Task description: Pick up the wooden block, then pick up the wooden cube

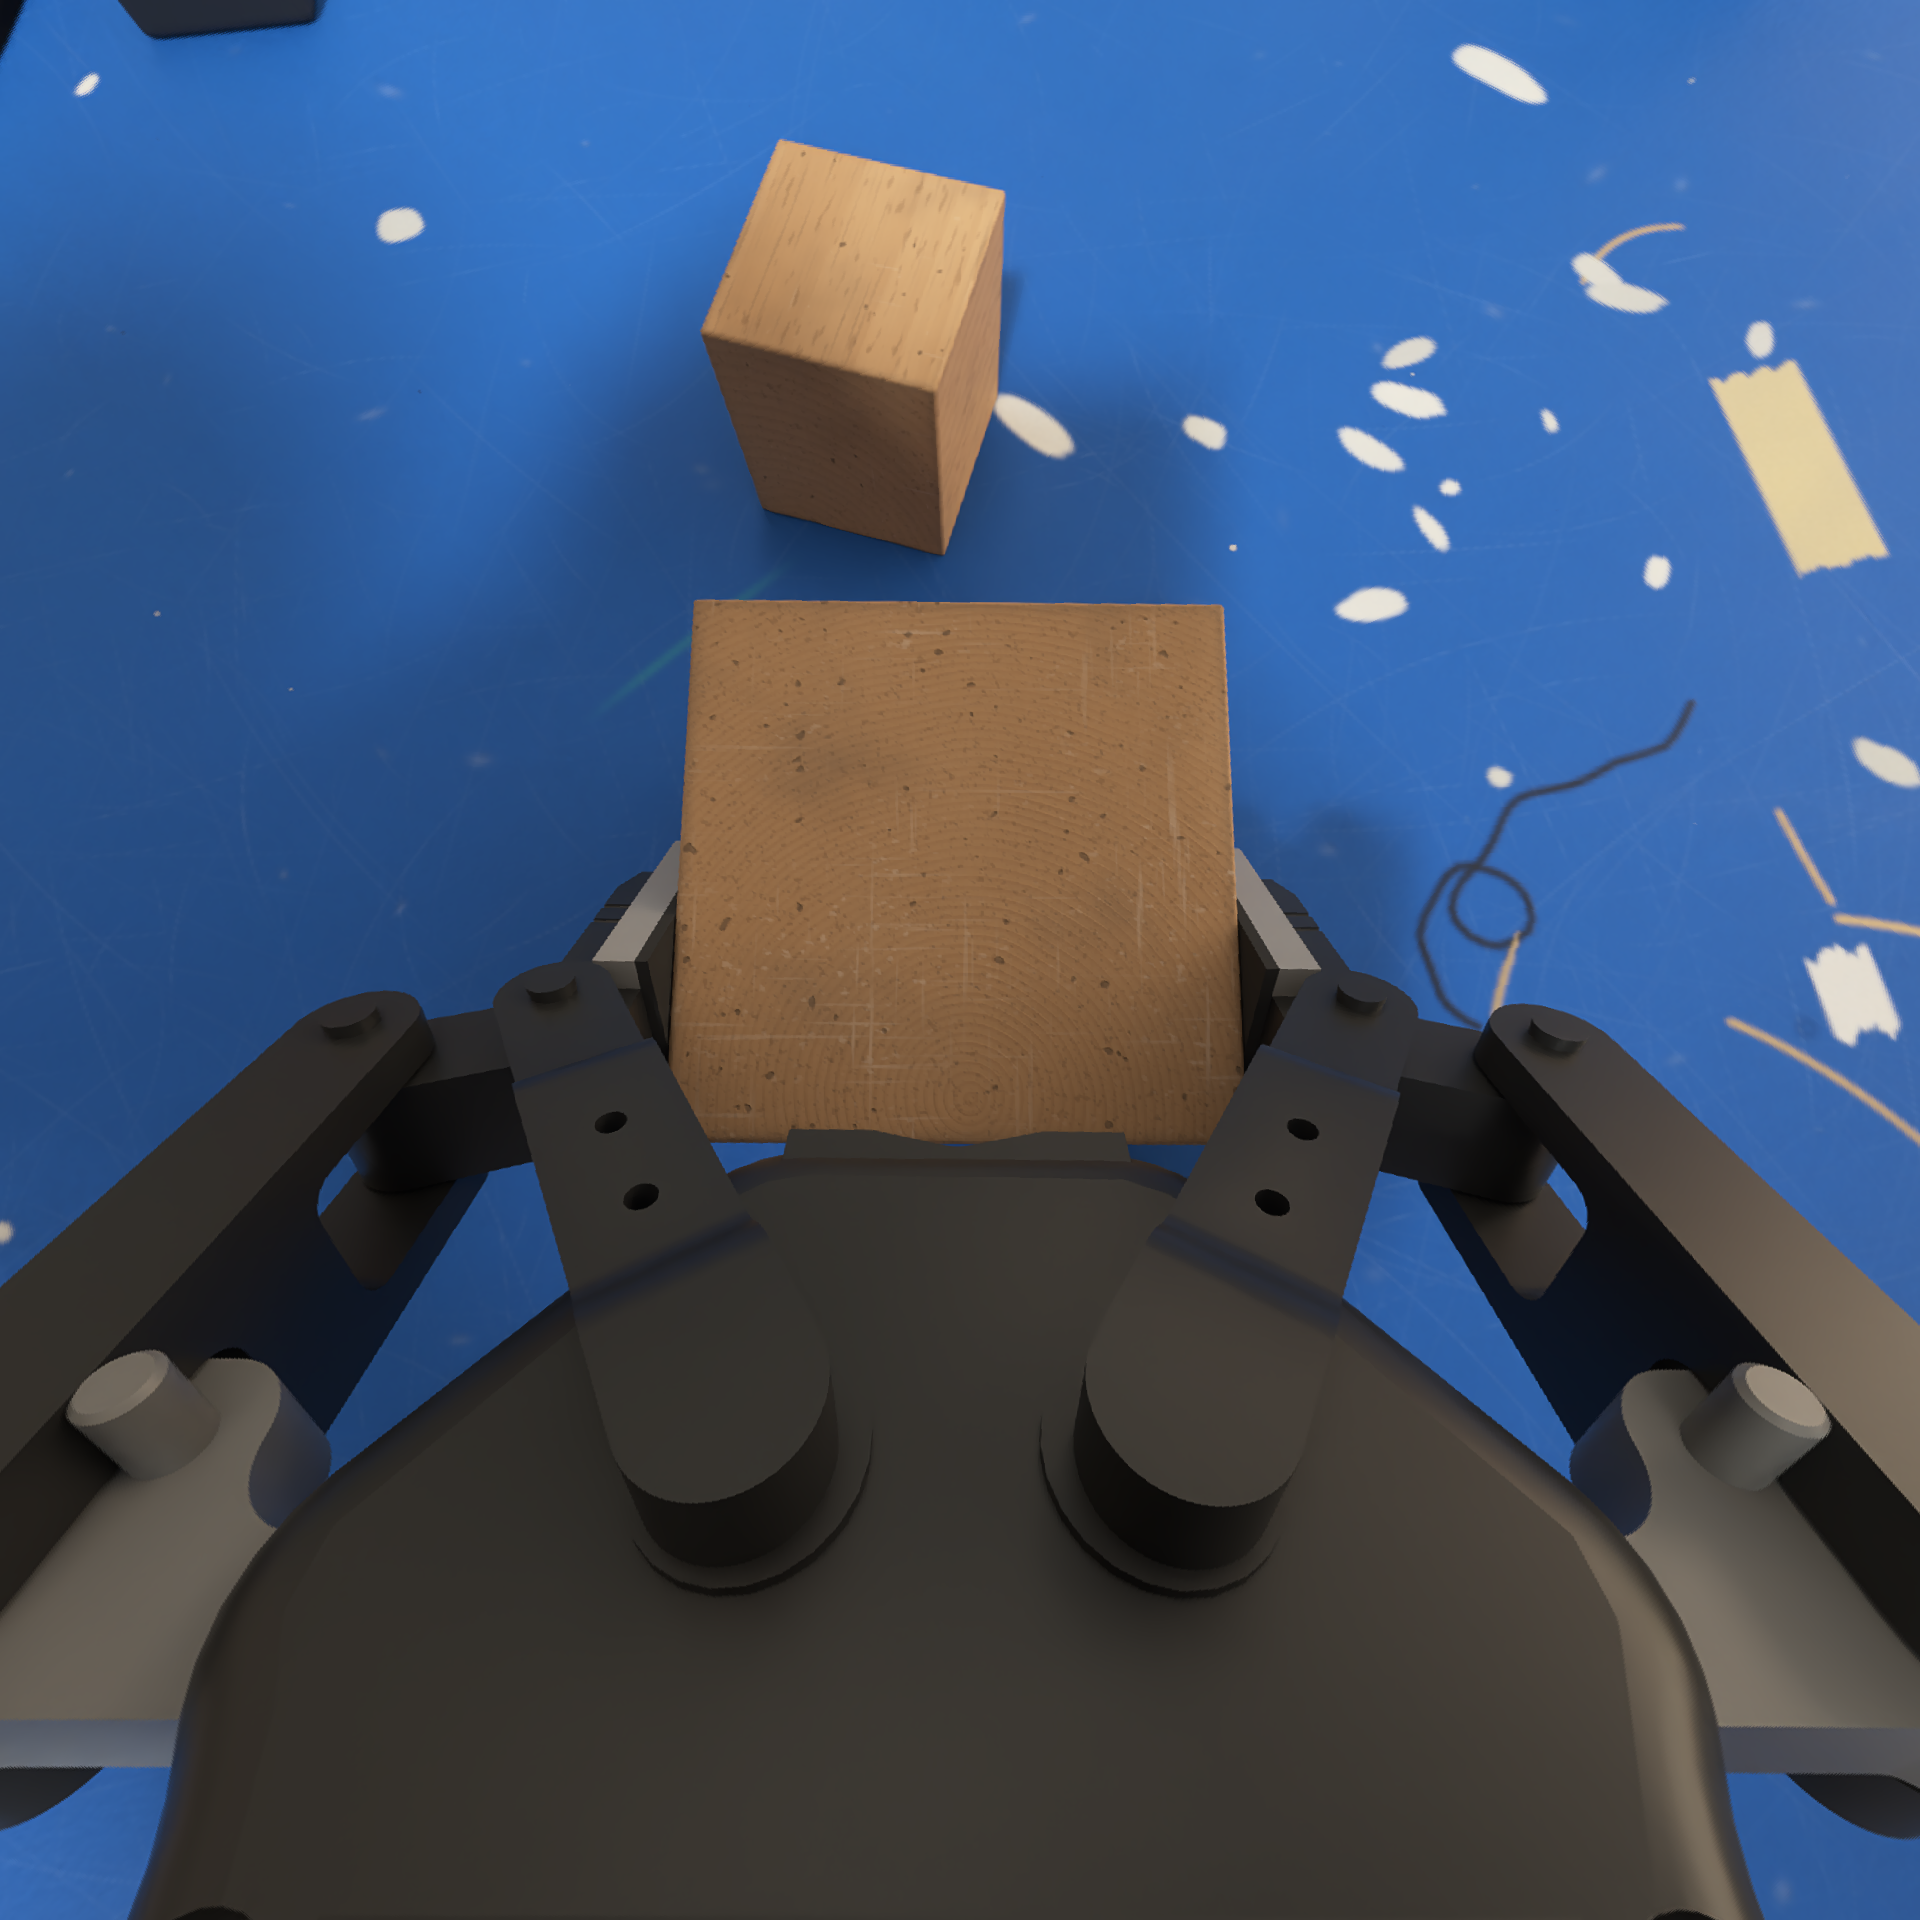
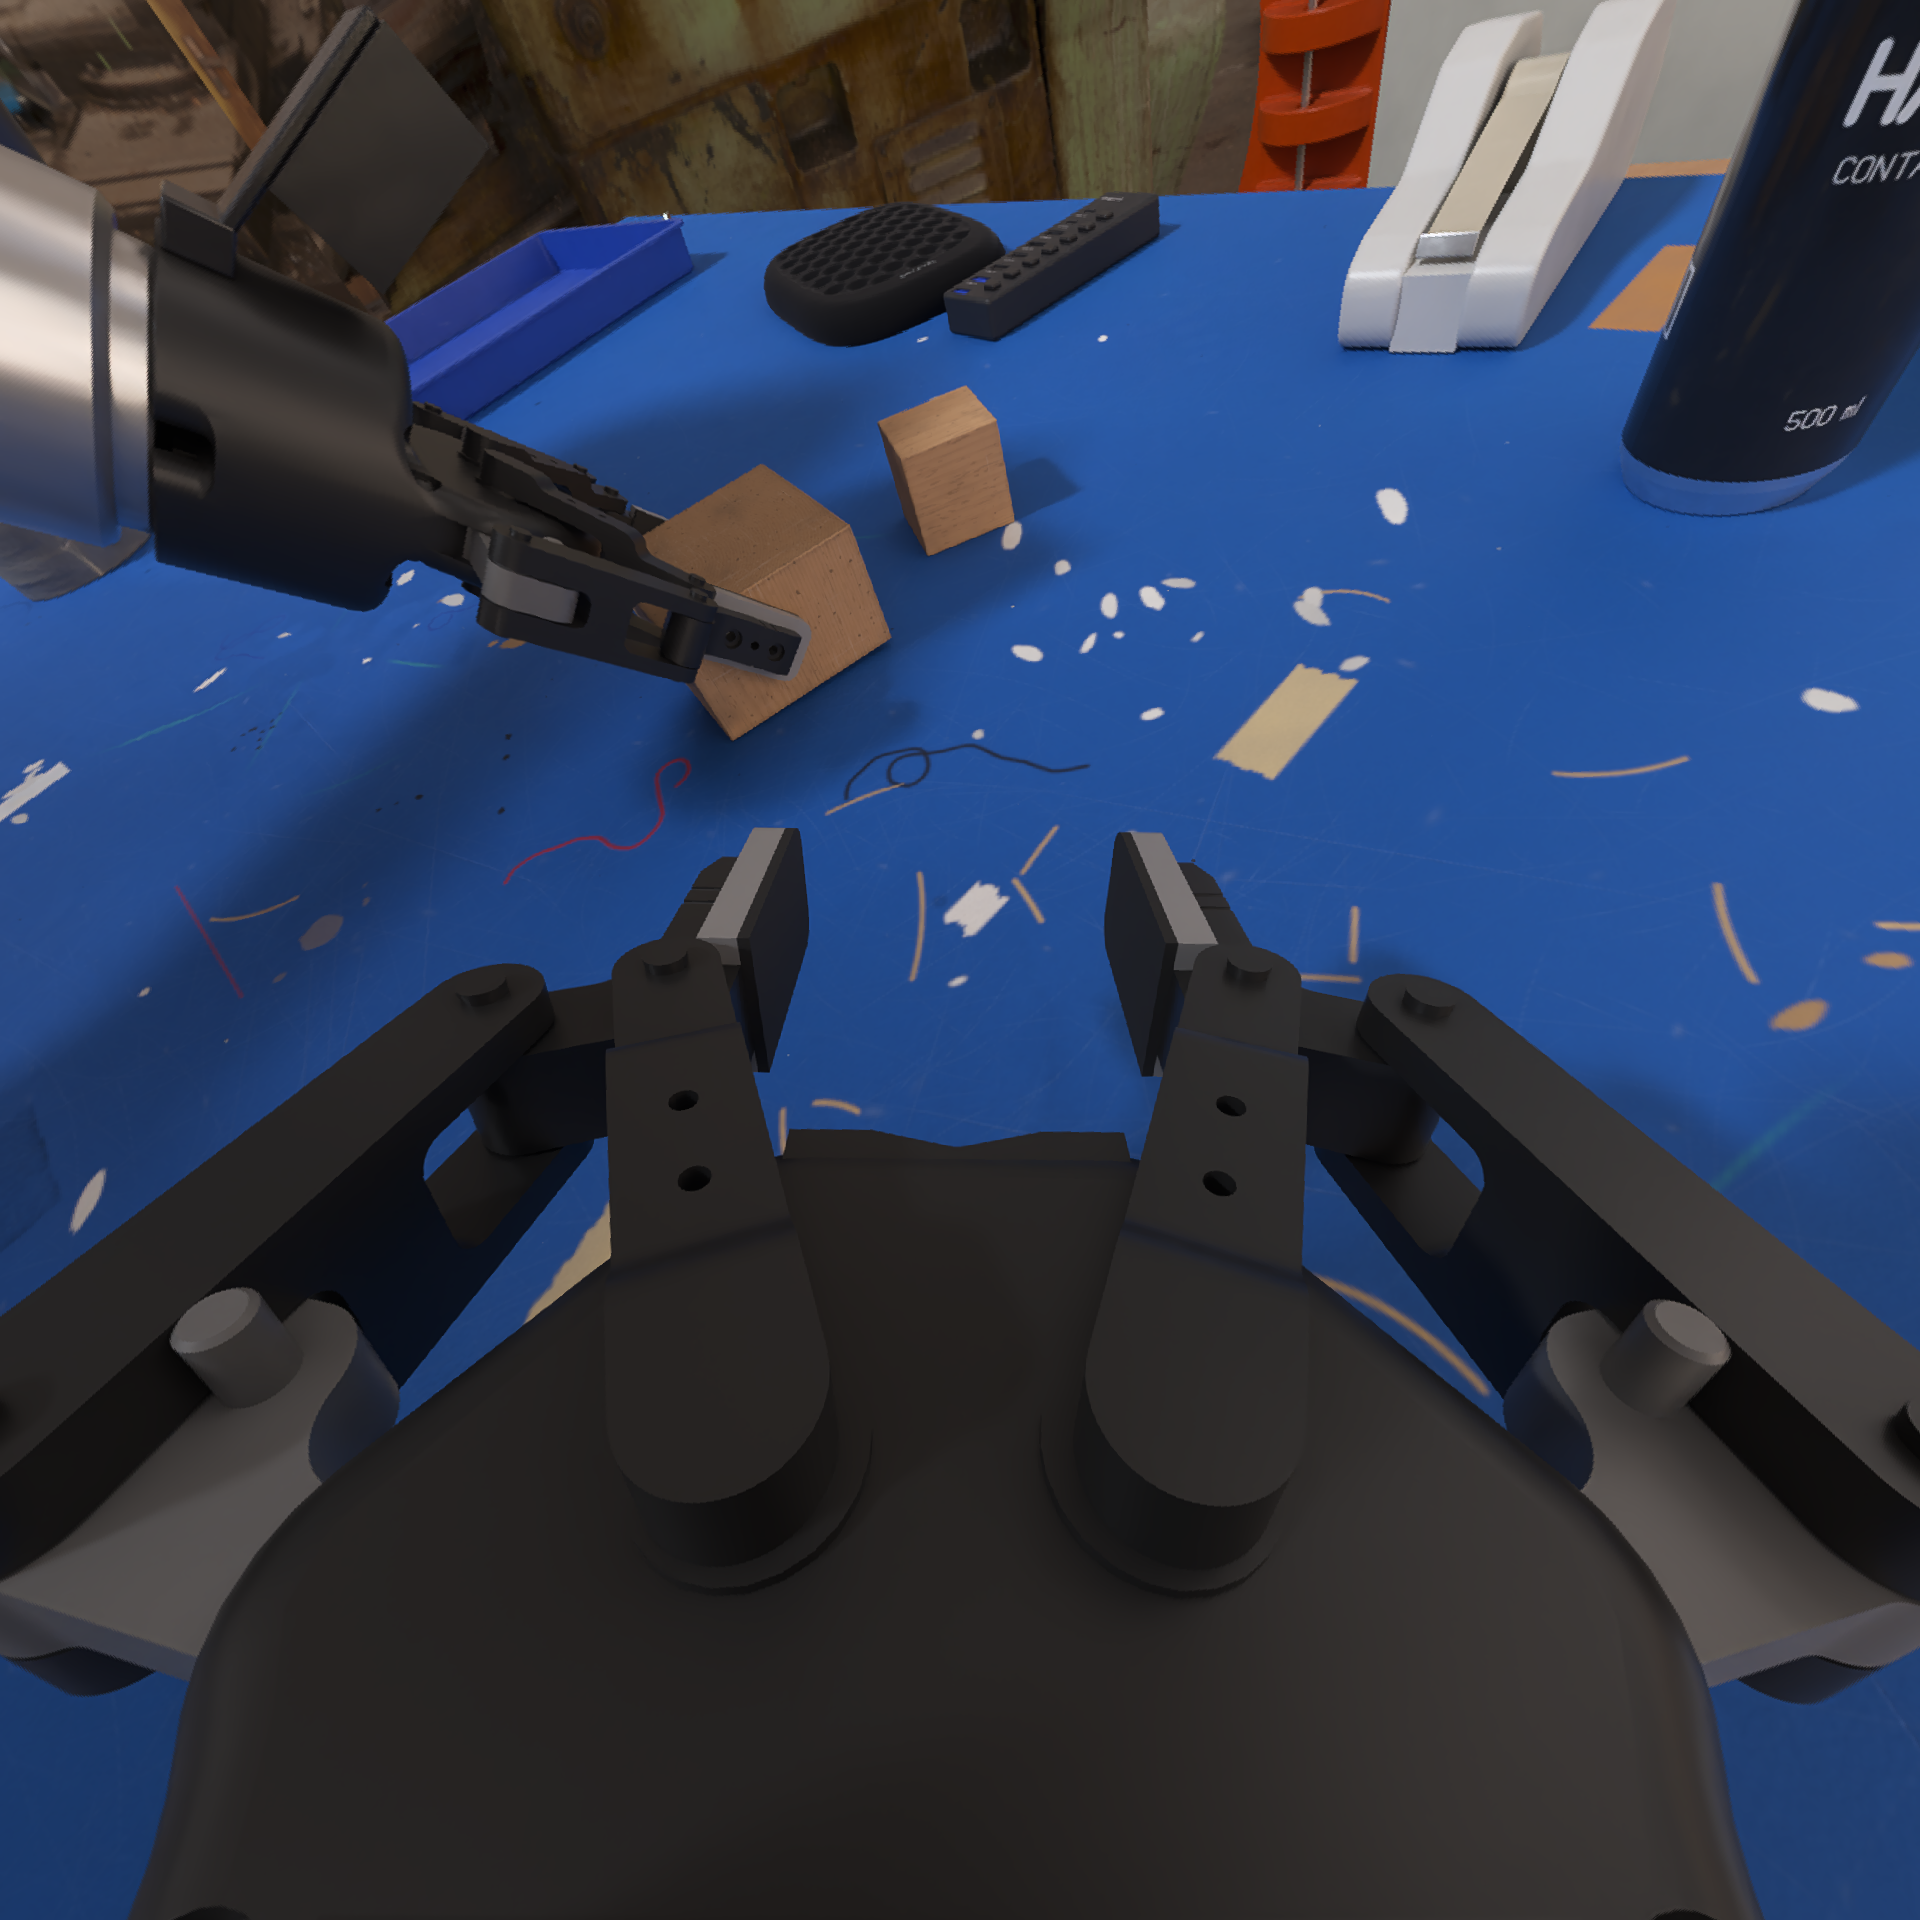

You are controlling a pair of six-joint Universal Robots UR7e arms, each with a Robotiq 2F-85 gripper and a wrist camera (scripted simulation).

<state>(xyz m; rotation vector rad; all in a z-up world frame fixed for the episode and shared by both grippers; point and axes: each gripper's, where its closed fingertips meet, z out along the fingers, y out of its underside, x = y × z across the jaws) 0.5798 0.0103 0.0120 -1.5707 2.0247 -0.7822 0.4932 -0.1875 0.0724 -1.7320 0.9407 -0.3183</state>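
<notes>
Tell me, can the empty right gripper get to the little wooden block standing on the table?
Probably yes. The right gripper is open and empty, and the small wooden block stands alone on the blue table ahead. The left gripper holding the bigger cube sits off to the side.

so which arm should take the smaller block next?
Right, probably. The right gripper is open and holds nothing, facing the smaller block across bare table. The left gripper is shut on the larger block.
</notes>
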